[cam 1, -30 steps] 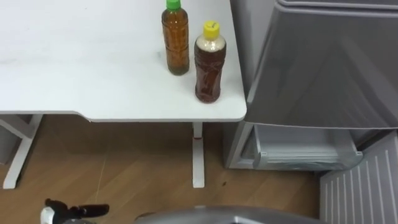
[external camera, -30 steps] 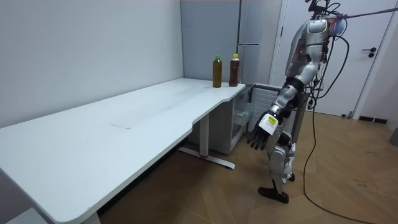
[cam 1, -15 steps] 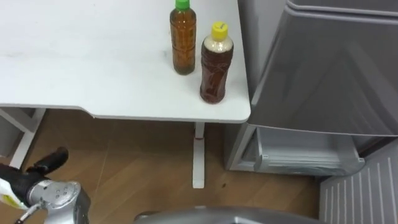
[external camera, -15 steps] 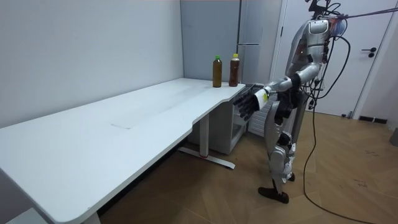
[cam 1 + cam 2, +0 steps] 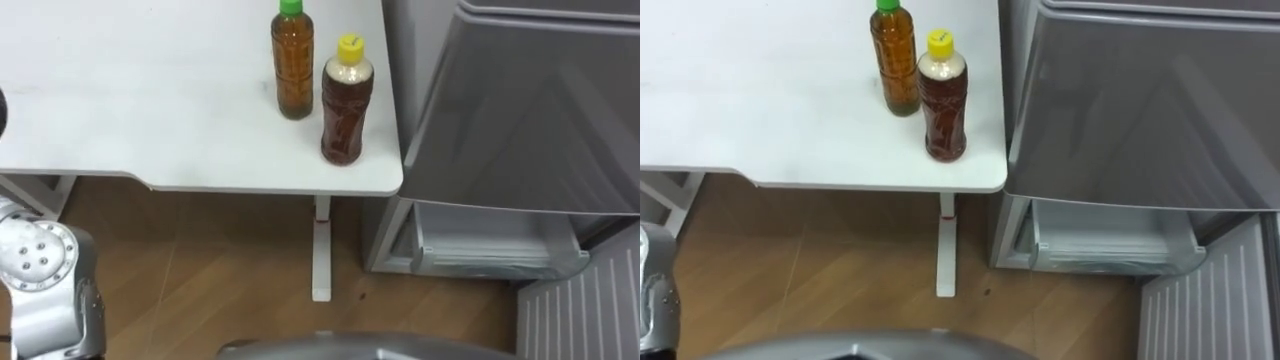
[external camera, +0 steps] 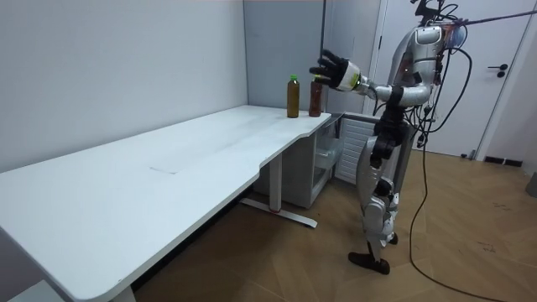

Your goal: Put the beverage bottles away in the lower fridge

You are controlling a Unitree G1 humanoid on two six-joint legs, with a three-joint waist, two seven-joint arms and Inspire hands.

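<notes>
Two drinks here, both clear plastic bottles of brown liquid standing upright. The green-capped bottle [image 5: 292, 70] is slim, with a lighter amber drink. The yellow-capped bottle [image 5: 346, 110] is chunkier, with a darker reddish-brown drink and a pale layer up at the neck. They're just beside each other at the corner of the white bench [image 5: 150, 120], the yellow one closer to the edge and to the grey fridge [image 5: 520, 120] next to it. The fridge's lower part is open, with a pale drawer [image 5: 490, 250] showing down there.

The robot stands at that bench corner, with the fridge off to its right. Its left hand [image 6: 335, 70] is up in the air with fingers spread wide, holding nothing, right around bottle height in the room view.

The change from a second ago: that hand was hanging down by the thigh, got to bench-top level half a second back, and has swung up high since. Bottles haven't budged.
</notes>
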